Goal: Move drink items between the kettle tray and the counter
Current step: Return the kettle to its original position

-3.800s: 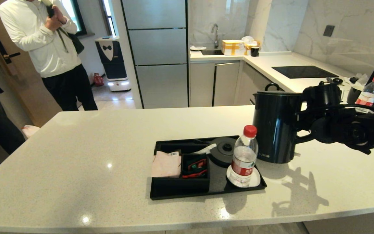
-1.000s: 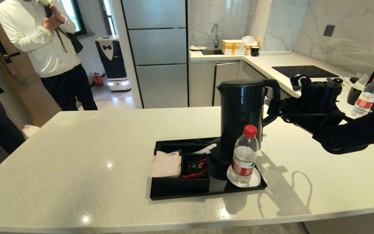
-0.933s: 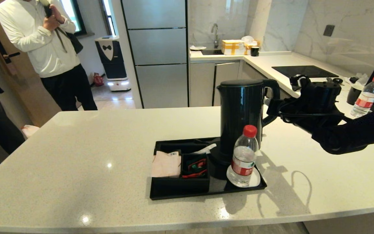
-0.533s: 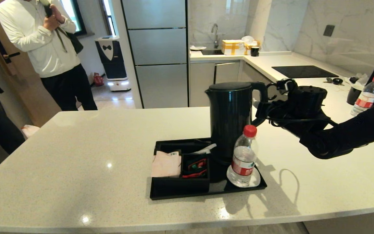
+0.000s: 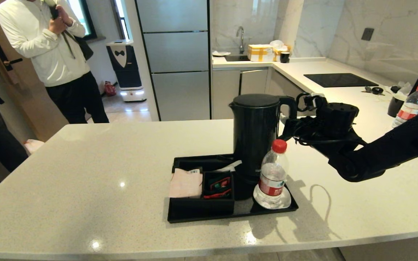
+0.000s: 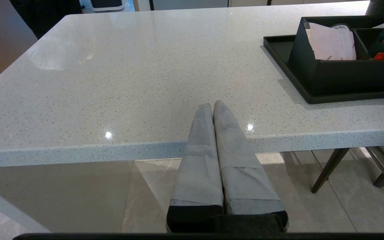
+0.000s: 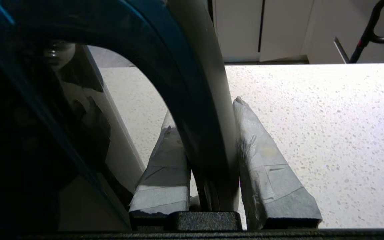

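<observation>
The black kettle (image 5: 254, 137) stands upright in the kettle tray (image 5: 230, 214), over its round base, which it hides. My right gripper (image 5: 291, 121) is shut on the kettle's loop handle (image 7: 198, 100), one taped finger on each side (image 7: 203, 110). The pale pink sachet (image 5: 185, 183) lies in the tray's left compartment, also seen as the sachet (image 6: 332, 45) in the left wrist view. My left gripper (image 6: 212, 105) is shut and empty, parked in front of the counter (image 5: 85, 163) at its front edge, left of the tray (image 6: 312, 96).
A water bottle with a red cap (image 5: 272, 174) stands on the white coaster (image 5: 285, 203) in the tray, close in front of the kettle. Red and green packets (image 5: 218, 186) fill the middle compartment. A second bottle (image 5: 408, 107) stands far right. A person (image 5: 56, 54) stands beyond the counter.
My right gripper has carried the kettle from the counter on the right leftwards over the tray and lowered it onto the round base. The left arm has not moved.
</observation>
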